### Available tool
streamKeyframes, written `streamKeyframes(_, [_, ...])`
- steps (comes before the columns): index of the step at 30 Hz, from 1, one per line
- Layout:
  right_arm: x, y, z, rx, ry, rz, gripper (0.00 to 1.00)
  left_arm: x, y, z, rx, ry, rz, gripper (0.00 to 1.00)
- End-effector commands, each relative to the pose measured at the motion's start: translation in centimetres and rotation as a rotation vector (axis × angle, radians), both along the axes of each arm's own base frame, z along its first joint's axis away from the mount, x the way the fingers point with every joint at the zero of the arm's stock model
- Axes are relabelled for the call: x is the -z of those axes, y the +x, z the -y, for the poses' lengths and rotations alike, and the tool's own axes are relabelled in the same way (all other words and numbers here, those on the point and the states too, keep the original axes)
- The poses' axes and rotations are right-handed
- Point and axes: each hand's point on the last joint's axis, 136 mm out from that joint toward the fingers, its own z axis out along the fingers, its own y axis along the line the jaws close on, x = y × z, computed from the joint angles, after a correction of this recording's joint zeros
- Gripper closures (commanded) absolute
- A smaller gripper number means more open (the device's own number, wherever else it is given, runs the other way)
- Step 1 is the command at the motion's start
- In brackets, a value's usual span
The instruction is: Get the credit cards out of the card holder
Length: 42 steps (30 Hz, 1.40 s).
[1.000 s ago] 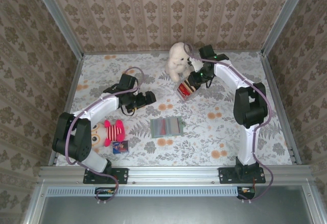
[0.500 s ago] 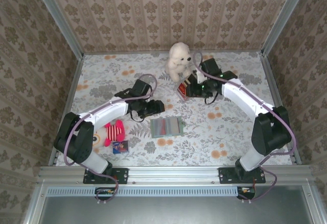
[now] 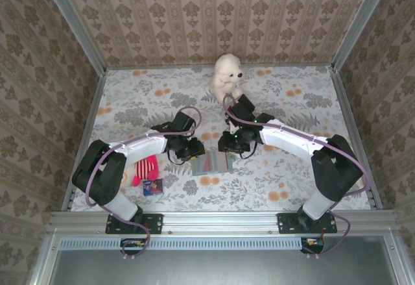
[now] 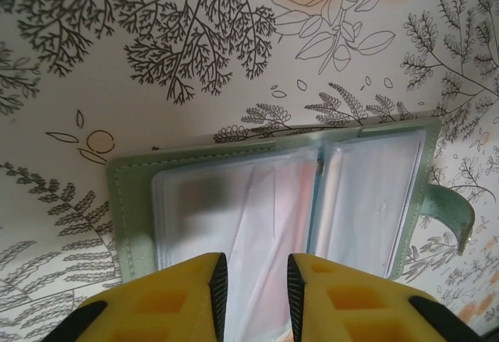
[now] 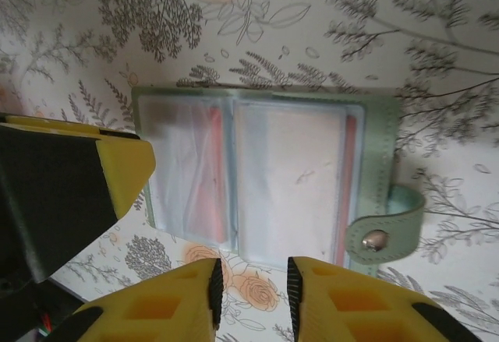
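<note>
Cards clouded by their sleeves, holder edges covered

In the left wrist view the credit cards (image 4: 273, 202) are soft smears behind the frosted sleeves of the card holder (image 4: 129, 209). Their print is unreadable, and the holder's lower edge is lost behind the left claw (image 4: 257, 272) at frame bottom. In the right wrist view the right claw (image 5: 251, 276) runs off the bottom edge. From above, both claws overlap the holder's top edge, and the cards are too small to count.

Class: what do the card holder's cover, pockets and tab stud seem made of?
The card holder: matte cover, probably faux leather, stitched edge. Its pockets: glossy translucent plastic; red credit cards show through. The stud: shiny, likely metal.
</note>
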Motion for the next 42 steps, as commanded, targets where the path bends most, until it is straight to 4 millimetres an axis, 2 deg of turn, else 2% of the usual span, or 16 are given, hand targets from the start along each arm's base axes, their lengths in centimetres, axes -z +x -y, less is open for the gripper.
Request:
streamKeyframes(1, [2.0,-1.0,-0.9,0.02,-0.039,-0.046,0.74,1.0,-0.3,0.3,-0.014,-0.007,-0.03,0.74])
streamKeyframes(5, [4.1,-1.5,-1.0,0.032,-0.087,-0.087,0.79,1.6,-0.5,-0.1,-0.021,0.014,-0.037,0.76])
streamKeyframes(12, [6.2,-1.0,0.8,0.063,-0.201,-0.092,0.75,2.9,-1.2,-0.8,-0.019,0.044,-0.062,0.79])
streamKeyframes(18, [6.8,-0.8,1.7,0.059,-0.249,-0.086,0.68,3.7,-1.5,-1.4,-0.011,0.079,-0.075,0.8])
streamKeyframes(28, [7.3,-0.7,1.7,0.035,-0.265,-0.084,0.65,4.2,-1.8,-1.5,-0.001,0.089,-0.088,0.82])
streamKeyframes(35, [7.6,-1.1,0.8,-0.003,-0.22,-0.122,0.6,4.3,-1.9,-1.4,0.002,0.085,-0.094,0.82])
streamKeyframes(40, [7.0,-1.7,-1.4,-0.05,-0.082,-0.174,0.58,4.4,-2.0,-1.4,0.002,0.08,-0.099,0.82])
streamKeyframes(42, [6.4,-1.4,-2.5,-0.063,-0.027,-0.163,0.58,4.5,-2.1,-1.4,0.0,0.077,-0.101,0.83])
